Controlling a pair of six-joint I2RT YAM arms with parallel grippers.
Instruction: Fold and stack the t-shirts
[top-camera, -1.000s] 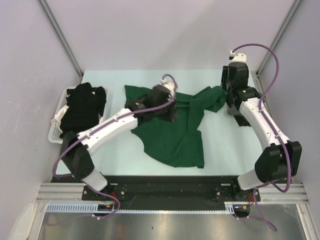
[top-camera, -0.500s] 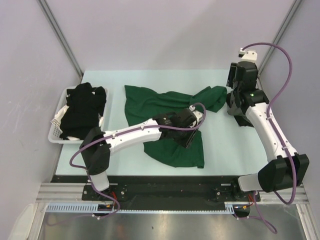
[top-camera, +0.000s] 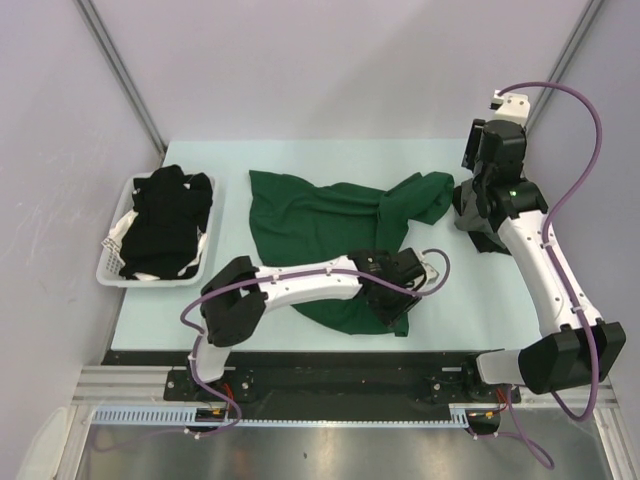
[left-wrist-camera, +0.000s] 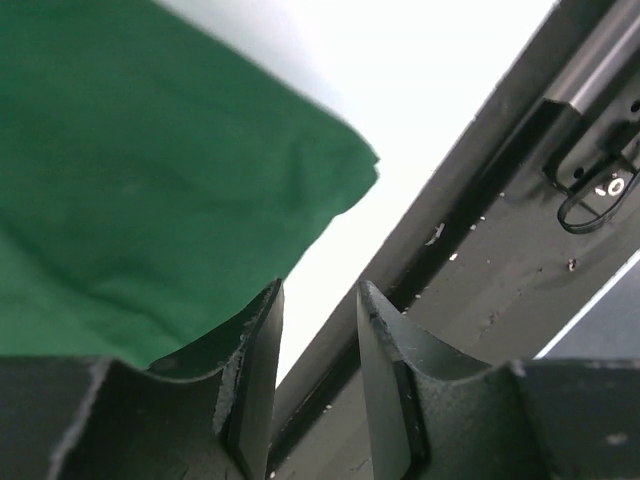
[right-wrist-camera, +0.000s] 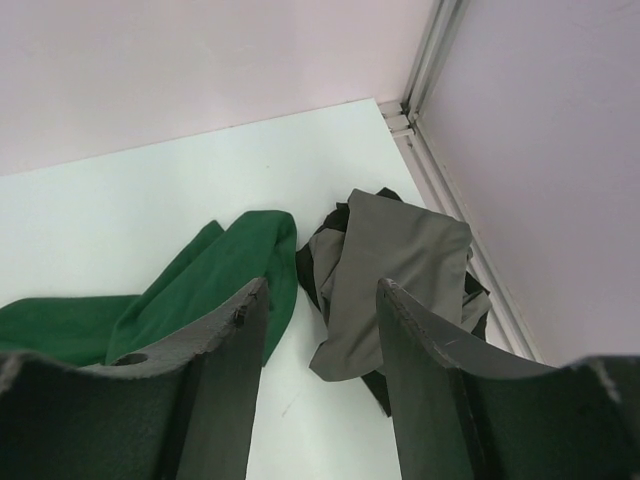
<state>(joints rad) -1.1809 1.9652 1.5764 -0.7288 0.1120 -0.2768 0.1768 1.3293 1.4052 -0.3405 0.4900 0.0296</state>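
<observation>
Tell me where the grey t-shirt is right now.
In the right wrist view, the grey t-shirt lies crumpled on black cloth near the far right corner of the table, just right of the green t-shirt.

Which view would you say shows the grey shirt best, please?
The right wrist view: the grey shirt lies mostly in view near the table corner. From the top, the right arm hides most of it; the left wrist view misses it.
</observation>
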